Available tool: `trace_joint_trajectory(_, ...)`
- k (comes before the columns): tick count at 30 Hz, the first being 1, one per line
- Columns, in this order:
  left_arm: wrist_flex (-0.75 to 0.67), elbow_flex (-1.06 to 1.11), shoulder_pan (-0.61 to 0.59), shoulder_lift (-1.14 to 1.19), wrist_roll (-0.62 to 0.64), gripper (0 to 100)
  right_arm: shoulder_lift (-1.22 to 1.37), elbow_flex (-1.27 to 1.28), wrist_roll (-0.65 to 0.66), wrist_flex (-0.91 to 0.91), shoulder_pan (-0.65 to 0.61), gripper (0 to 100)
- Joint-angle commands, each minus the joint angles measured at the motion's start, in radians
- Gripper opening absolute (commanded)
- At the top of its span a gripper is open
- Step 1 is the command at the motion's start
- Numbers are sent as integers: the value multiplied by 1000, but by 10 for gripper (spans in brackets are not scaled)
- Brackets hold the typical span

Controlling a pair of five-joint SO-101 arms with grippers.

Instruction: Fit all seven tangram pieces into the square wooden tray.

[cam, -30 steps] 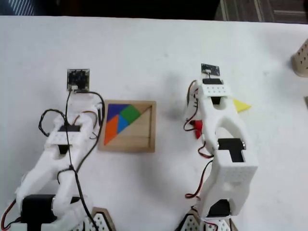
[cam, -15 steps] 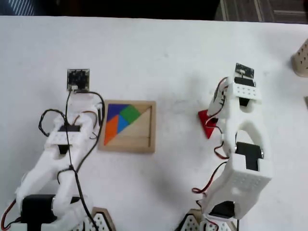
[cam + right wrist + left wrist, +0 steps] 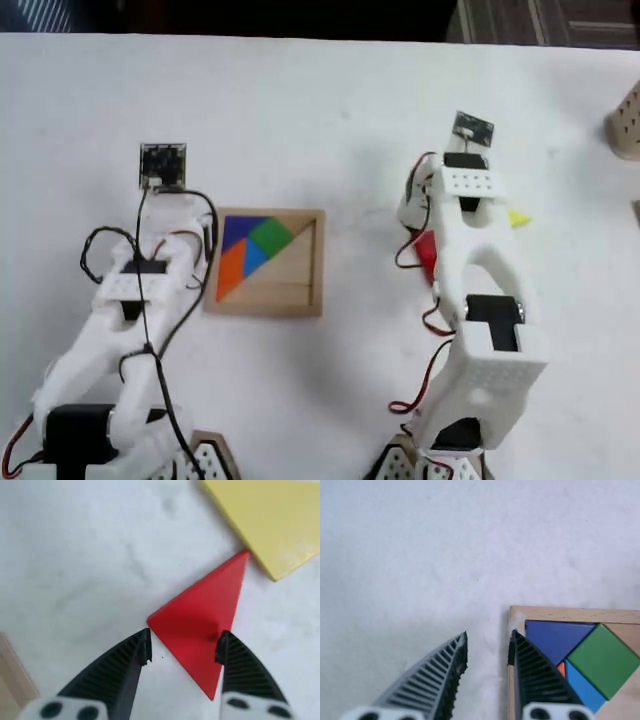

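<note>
Both jaws of your right gripper (image 3: 185, 647) stand apart astride the red triangle (image 3: 200, 625), whose tip touches the yellow piece (image 3: 270, 515) on the white table (image 3: 75, 545).

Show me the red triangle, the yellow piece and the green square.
red triangle (image 3: 199, 626), right wrist view, centre of its face
yellow piece (image 3: 272, 515), right wrist view, middle of visible face
green square (image 3: 604, 660), left wrist view, centre of its face

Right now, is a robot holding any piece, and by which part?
Nothing is held. The right jaws stand open astride the red triangle, not closed on it; the left jaws hang open at the tray corner.
</note>
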Motion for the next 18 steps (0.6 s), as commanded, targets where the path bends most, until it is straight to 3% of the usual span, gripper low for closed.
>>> trace_joint_trajectory(1, 2, -52, -15, 2, -3, 154, 19, -35, -12, -36, -7, 317)
trace_joint_trajectory(10, 2, -52, -15, 2, -3, 154, 189, -175, -12, 21, -13, 300)
trace_joint_trajectory(18, 2, -52, -15, 2, -3, 154, 338, -384, -5, 182, -13, 279)
